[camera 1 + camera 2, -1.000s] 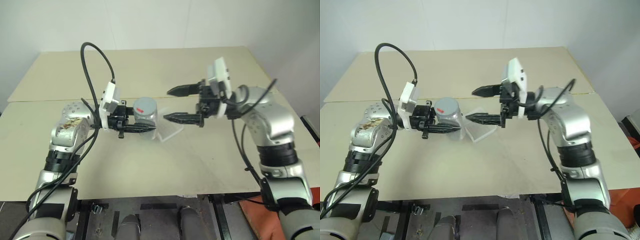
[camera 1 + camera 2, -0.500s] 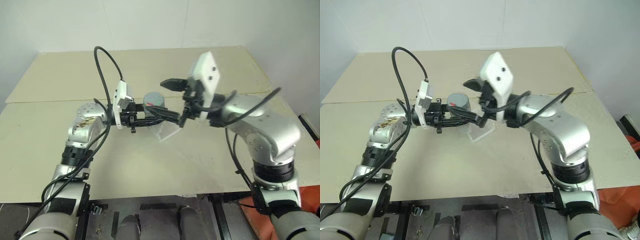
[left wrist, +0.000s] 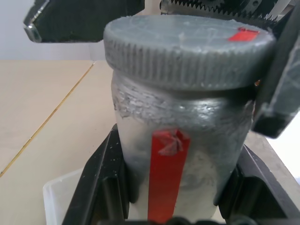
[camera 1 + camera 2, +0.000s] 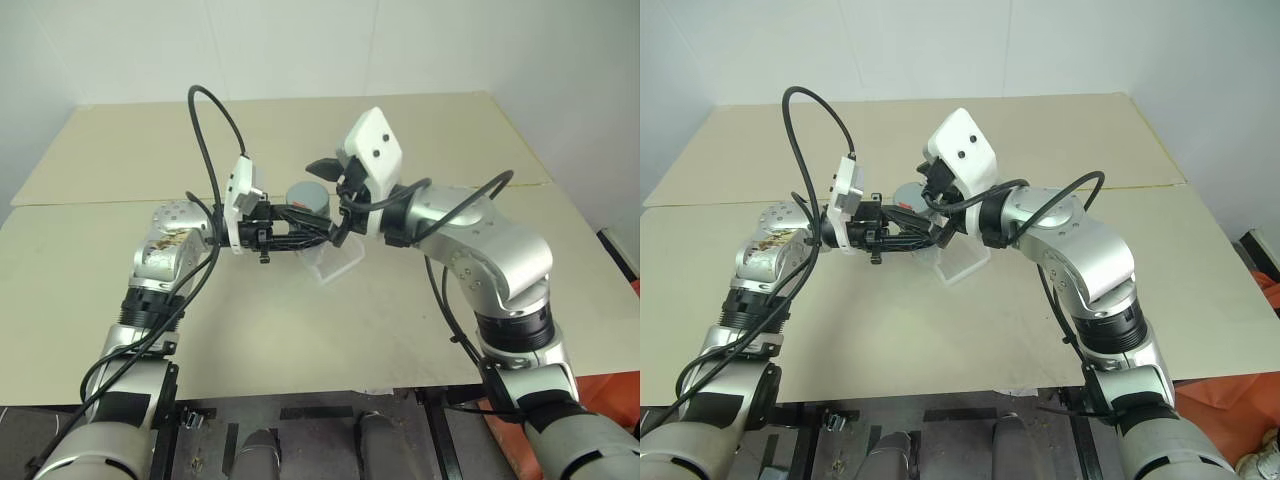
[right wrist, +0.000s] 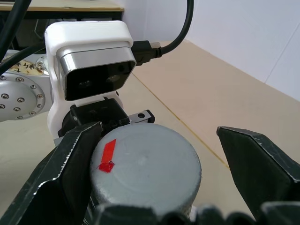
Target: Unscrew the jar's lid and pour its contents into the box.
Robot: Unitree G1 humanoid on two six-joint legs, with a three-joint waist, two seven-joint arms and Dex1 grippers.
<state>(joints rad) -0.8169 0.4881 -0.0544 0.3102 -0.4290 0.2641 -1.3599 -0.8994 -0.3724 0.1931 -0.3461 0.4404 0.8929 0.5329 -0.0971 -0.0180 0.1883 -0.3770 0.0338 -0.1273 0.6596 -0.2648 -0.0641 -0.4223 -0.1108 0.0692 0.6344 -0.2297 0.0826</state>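
The jar (image 4: 305, 207), a silver-grey cylinder with a red tape strip down its side (image 3: 166, 178), is held upright above the table. My left gripper (image 4: 312, 226) is shut on the jar's body, one black finger on each side. The grey ribbed lid (image 3: 187, 44) with its small red mark (image 5: 107, 155) sits on the jar. My right gripper (image 5: 154, 180) is open, its two toothed fingers (image 5: 63, 180) standing either side of the lid with gaps showing. The clear box (image 4: 337, 262) lies on the table just below and right of the jar. The contents are hidden inside.
The beige table (image 4: 300, 340) has a seam running across it behind the arms, and its front edge is close to me. A black cable (image 4: 205, 120) loops up from my left wrist. There is free room on both sides of the box.
My right gripper has swung left from beside the jar and now straddles the lid, still open. The left gripper has kept its grip on the jar.
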